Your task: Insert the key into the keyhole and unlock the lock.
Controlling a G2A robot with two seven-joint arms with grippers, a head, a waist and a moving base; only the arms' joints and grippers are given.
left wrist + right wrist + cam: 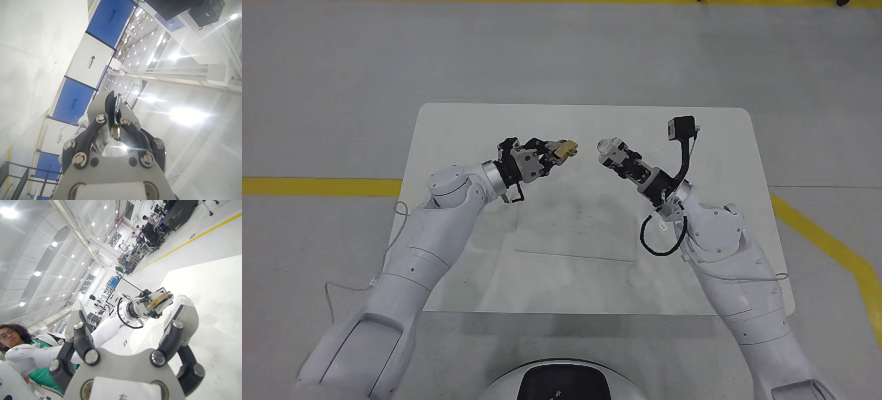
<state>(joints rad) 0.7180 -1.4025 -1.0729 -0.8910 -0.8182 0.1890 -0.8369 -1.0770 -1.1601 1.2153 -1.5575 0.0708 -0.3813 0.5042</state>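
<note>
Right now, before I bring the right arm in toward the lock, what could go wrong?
1. The right gripper is open with nothing between its fingers, so closing in would likely bring no key to the lock.
2. The left gripper holds the lock in the air over the table; a push might twist or drop it.
3. The grippers face each other closely and could collide.

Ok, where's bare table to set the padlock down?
Crowded: the gap between the left gripper, holding the padlock, and the open right gripper. Bare: middle of the table, from its near edge up to them, and the far strip beyond.
</note>
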